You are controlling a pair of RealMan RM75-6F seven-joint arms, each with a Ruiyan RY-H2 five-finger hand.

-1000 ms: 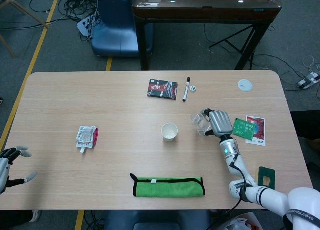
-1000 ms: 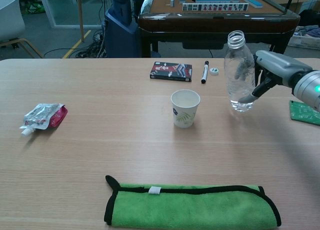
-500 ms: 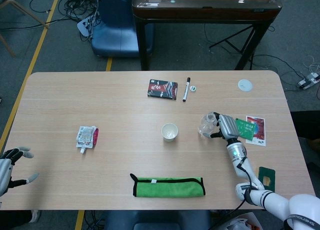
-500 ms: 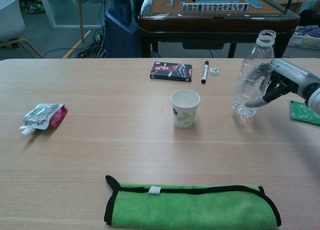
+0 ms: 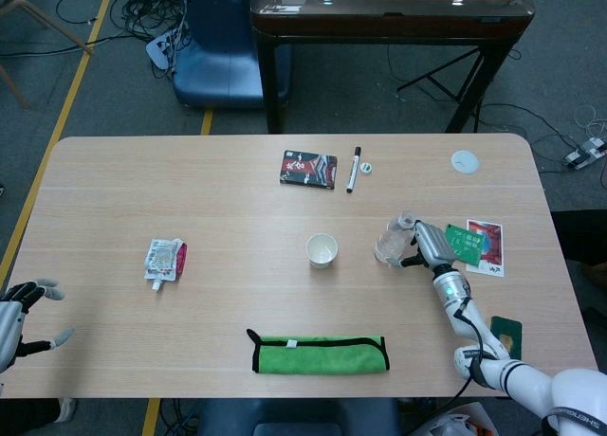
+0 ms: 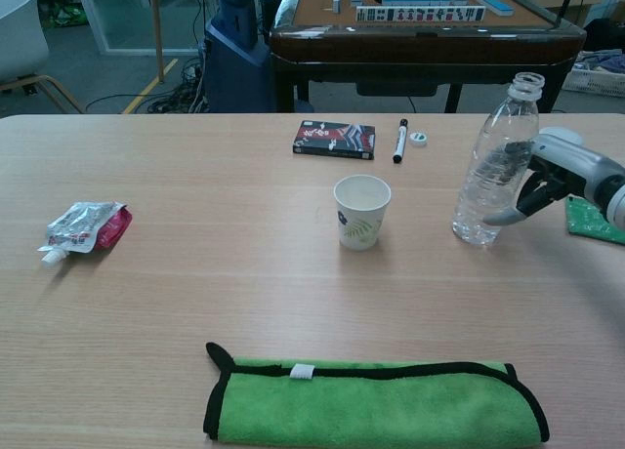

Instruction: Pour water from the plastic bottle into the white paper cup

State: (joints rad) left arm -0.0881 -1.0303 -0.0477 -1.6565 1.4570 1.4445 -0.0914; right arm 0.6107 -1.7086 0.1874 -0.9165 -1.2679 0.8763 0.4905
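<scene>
One plastic bottle (image 6: pixel 491 165) and one white paper cup (image 6: pixel 361 211) stand on the surface (image 6: pixel 195 273), the bottle right of the cup. My right robot hand (image 6: pixel 562 171) is opening around the uncapped bottle, which stands upright; water content cannot be told. My left robot hand (image 5: pixel 21 315) is released, near left.
</scene>
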